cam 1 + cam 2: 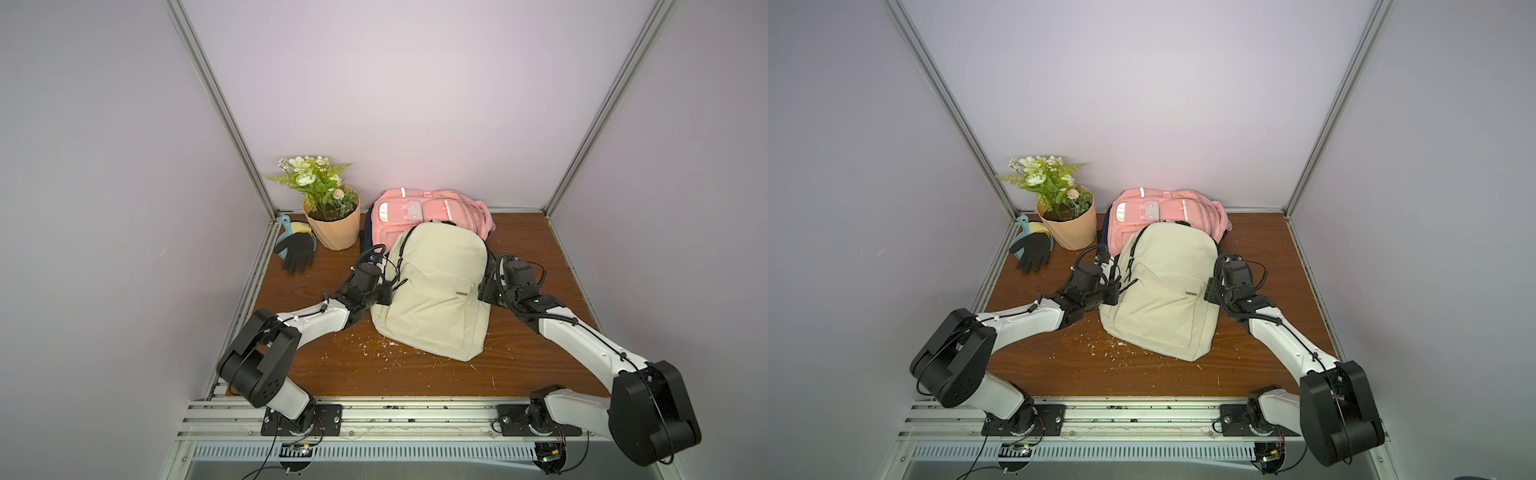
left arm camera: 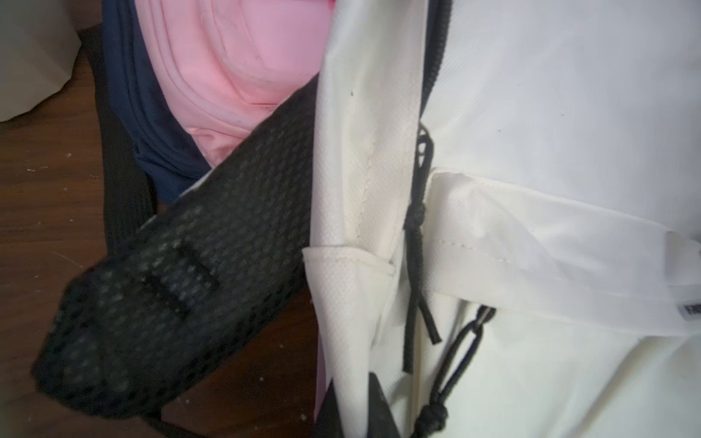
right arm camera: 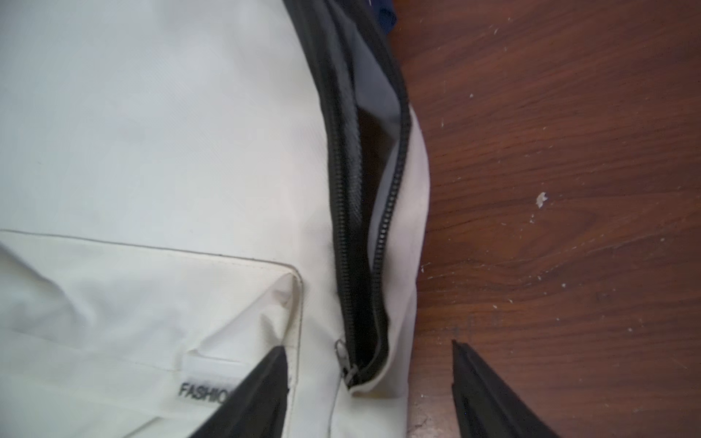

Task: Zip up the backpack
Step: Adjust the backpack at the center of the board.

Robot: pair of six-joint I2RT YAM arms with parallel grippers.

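- left arm (image 1: 316, 320): white shells, black rounded joint housings
- right arm (image 1: 582, 345): same colours, black cable (image 1: 598, 338) along it (coiled near the wrist)
- right gripper (image 3: 367, 344): flat black tapered fingers

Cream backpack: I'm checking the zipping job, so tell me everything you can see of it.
Plain cream fabric, the backpack lies front up on the table, top resting on a pink backpack. Its black main zipper gapes on the right arm's side, slider at the lower end. The front pocket bears a FASHION label; cord pulls and a mesh strap show opposite. The open right gripper straddles the slider; the shut left gripper meets its edge.
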